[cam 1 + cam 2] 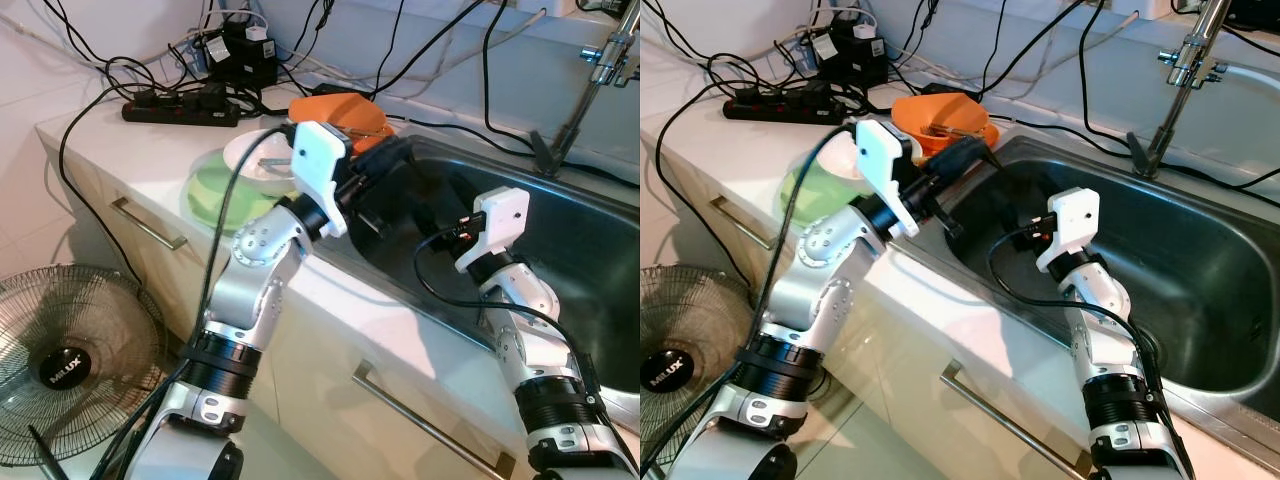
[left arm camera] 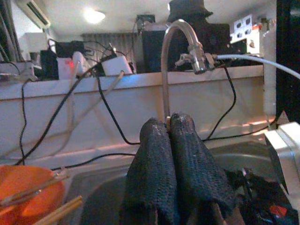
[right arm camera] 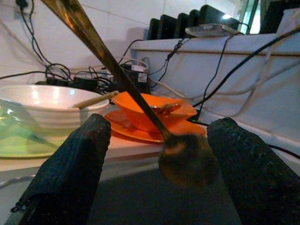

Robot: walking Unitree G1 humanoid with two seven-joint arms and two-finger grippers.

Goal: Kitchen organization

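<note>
My left gripper (image 2: 167, 121) is raised over the sink's left rim, its fingers (image 1: 385, 160) pressed shut on the handle of a metal spoon (image 3: 186, 161). The spoon slants down over the sink, and its bowl hangs between the spread fingers (image 3: 79, 159) of my right gripper (image 3: 159, 131). That gripper is open, above the steel sink (image 1: 570, 250), and faces the counter. On the counter behind the spoon sit an orange bowl on an orange plate (image 3: 159, 110) and a white bowl (image 1: 260, 160) on a green plate (image 1: 212, 192).
A faucet (image 1: 1180, 70) rises at the back of the sink. A black power strip (image 1: 180, 108) and many cables lie on the counter's back left. A floor fan (image 1: 70, 350) stands left of the cabinet drawers (image 1: 420, 420).
</note>
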